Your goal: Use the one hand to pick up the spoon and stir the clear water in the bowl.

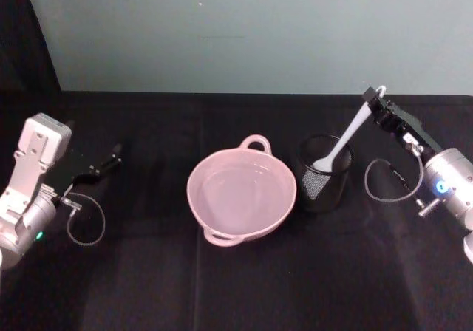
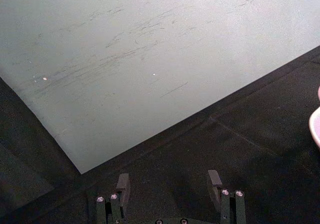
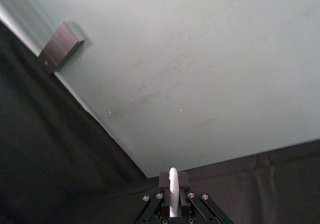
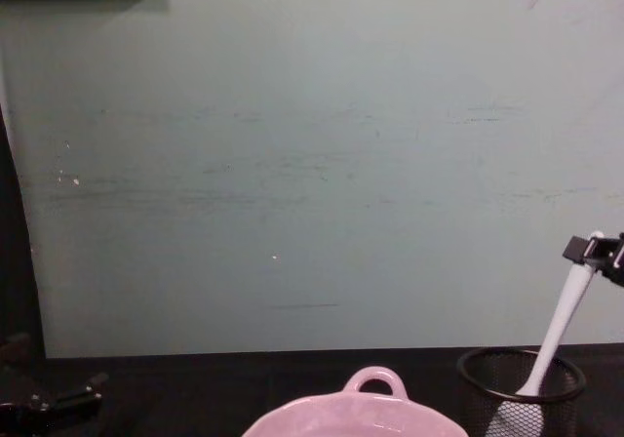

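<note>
The robot's black flat-jawed right gripper (image 1: 378, 103) is clamped on the handle end of the long slim white plastic spoon (image 1: 342, 145), whose flat blade stands inside the black wire-mesh cup (image 1: 325, 189).
The spoon leans, with its handle rising toward the robot's right and away from the pale pink glossy ceramic bowl (image 1: 195, 192). In the right wrist view the jaws press on the handle from both sides. The cup stands just beside the bowl on its right, though whether they touch cannot be told. Both sit near the middle of the black-clothed worktop (image 1: 148, 287). Clear water (image 1: 238, 190) lies in the bowl as a faint sheen. The left gripper (image 1: 112, 155) rests low at the worktop's left side, well apart from the bowl, its fingers spread apart.
</note>
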